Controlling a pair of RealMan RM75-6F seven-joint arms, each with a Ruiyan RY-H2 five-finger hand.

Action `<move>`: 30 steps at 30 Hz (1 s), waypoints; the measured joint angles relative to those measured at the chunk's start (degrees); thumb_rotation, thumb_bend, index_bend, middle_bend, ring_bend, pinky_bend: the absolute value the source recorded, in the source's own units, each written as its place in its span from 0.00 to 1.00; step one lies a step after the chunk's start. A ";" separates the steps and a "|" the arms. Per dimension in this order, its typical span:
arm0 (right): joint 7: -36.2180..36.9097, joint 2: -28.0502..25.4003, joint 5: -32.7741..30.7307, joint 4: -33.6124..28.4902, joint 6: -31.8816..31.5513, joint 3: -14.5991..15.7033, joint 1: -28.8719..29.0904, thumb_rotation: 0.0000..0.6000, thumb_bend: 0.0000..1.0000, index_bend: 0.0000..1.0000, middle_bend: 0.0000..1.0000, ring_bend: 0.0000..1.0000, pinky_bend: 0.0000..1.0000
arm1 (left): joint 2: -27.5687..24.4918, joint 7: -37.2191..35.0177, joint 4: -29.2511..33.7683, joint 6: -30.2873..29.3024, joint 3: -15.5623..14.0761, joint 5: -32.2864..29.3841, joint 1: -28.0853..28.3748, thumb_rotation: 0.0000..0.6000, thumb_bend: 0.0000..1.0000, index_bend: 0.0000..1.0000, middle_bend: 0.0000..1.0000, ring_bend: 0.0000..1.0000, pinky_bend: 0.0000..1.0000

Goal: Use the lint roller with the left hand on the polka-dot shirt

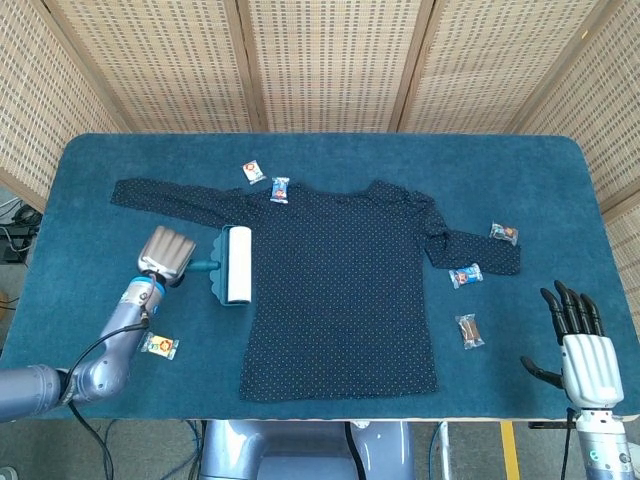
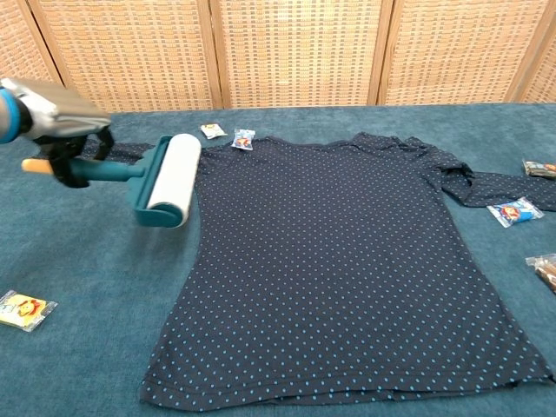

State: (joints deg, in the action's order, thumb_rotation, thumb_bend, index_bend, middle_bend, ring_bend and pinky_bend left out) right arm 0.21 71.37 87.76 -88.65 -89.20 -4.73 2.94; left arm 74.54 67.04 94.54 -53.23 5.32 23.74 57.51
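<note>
A dark polka-dot shirt lies flat across the middle of the blue table, sleeves spread to both sides. My left hand grips the teal handle of the lint roller. The white roll hangs lifted just above the table at the shirt's left edge, below the left sleeve. My right hand stands open at the table's near right corner, holding nothing, and is out of the chest view.
Small snack packets lie about: two by the collar, one near my left arm, and several beside the right sleeve. Wicker screens close off the back.
</note>
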 measured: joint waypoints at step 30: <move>5.08 -0.69 -2.37 1.70 2.06 -0.69 0.45 1.00 0.03 0.00 0.00 0.00 0.00 | 9.79 15.35 -4.80 -3.49 -3.87 -24.27 20.84 1.00 0.88 0.89 0.90 0.78 0.72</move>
State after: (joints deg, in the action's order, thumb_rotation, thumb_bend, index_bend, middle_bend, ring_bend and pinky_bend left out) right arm 5.29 70.67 85.38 -86.94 -87.14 -5.42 3.39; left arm 84.33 82.39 89.74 -56.72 1.45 -0.53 78.35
